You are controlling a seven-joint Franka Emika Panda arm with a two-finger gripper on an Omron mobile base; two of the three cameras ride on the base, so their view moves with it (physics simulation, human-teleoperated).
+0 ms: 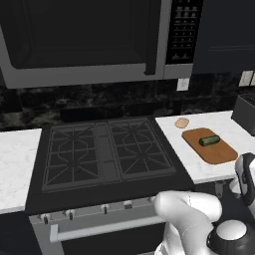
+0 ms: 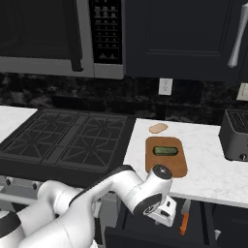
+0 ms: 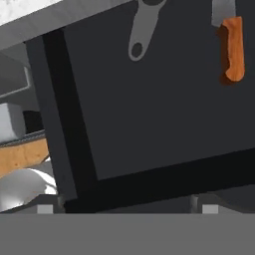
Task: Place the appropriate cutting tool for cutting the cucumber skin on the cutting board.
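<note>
Down below the counter [image 2: 213, 179] edge, at an open dark drawer [image 3: 159, 99], we're seeing the tool [image 3: 124, 209] hanging w/ its two small tips [image 3: 45, 209] spread wide apart, nothing between them. We're looking into the drawer in the hand view: a grey metal utensil handle w/ a hole [image 3: 139, 35] is lying near that view's top, and a knife w/ an orange handle [image 3: 233, 47] is sitting toward its top right, well apart from the tips. We can't tell what the grey utensil's working end is, since it's cut off by the frame edge. In the right base view we're seeing the same orange-handled knife [image 2: 184, 218] just under the counter front, beside the wrist.

Moving up onto the white counter, we're seeing the cutting board [image 2: 167, 162] lying flat near the front edge, right of the stove [image 2: 68, 140]. The cucumber [image 2: 165, 151] is resting on the board's far half, lying crosswise; from the left base view the cucumber [image 1: 209, 141] is sitting about mid-board on the cutting board [image 1: 219, 153]. Just past the board's far end, a small flat tan round item [image 2: 158, 128] is lying on the counter, close to but apart from the board. Further right, a dark toaster [image 2: 236, 135] is standing toward the back. Behind it all, a microwave [image 1: 89, 45] is hanging over the stove, w/ dark cabinets [image 2: 184, 38] to its right.
</note>
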